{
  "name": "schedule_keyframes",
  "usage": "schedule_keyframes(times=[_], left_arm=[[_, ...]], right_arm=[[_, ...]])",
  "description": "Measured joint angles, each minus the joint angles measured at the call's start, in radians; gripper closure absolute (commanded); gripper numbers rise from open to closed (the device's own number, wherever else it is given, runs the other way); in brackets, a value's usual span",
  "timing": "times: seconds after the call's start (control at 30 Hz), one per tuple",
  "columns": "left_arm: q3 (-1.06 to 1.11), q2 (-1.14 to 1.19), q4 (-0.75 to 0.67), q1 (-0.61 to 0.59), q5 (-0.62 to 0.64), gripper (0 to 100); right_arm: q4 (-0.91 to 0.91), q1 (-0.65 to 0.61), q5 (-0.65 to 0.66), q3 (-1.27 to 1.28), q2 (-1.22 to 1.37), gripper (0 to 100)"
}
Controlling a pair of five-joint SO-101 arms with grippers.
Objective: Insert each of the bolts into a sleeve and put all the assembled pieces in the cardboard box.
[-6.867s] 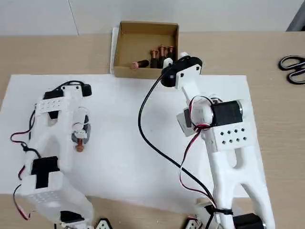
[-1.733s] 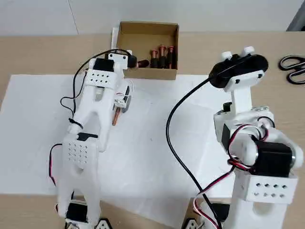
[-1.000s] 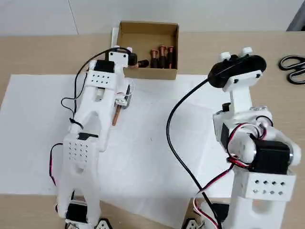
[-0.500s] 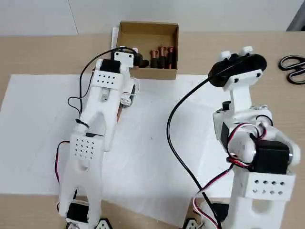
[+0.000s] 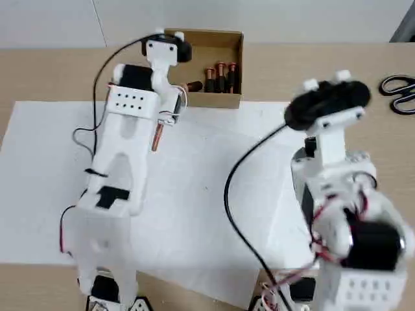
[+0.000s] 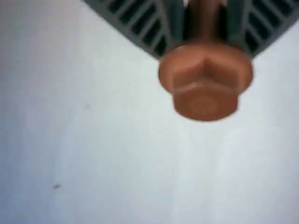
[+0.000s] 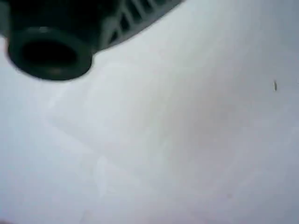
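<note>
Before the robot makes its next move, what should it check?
1. Bolt pinched tight in the left fingers: ok.
2. Sleeve held at the right fingers, its hole open: ok.
3. Bolt lined up with the sleeve: not ok; in the high view the two arms are far apart.
4. Cardboard box open, with bare floor beside the assembled pieces: ok.
5. Scissors out of the way at the table's edge: ok.

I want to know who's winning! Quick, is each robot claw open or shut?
Left gripper: closed on the copper bolt.
Right gripper: closed on the black sleeve.
</note>
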Motion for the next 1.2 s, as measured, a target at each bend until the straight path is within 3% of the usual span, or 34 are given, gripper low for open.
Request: schedule_keyframes(times=[0.33,0.47,0.57,0.7,0.97,1.2], left_arm=[[0.322,-0.571,0.0,0.028,-0.003,100],[0.422,-0.844,-0.06,0.061,0.092,100],[0.535,-1.03,-0.153,0.107,0.172,100],[0.79,-1.203,-0.328,0.16,0.227,100],[1.316,-1.384,-0.776,0.172,0.258,100],[1.484,-1.432,-0.867,0.292,0.302,100]], right_arm=[[-0.043,-0.003,0.0,0.149,-0.275,99.5],[-0.17,-0.002,-0.023,0.338,-0.351,99.5],[-0.318,-0.011,-0.104,0.523,-0.41,99.5],[-0.5,-0.141,-0.201,0.772,-0.499,99.5],[-0.839,-0.373,-0.222,1.189,-0.66,99.5],[-0.876,-0.502,-0.222,1.332,-0.79,99.5]])
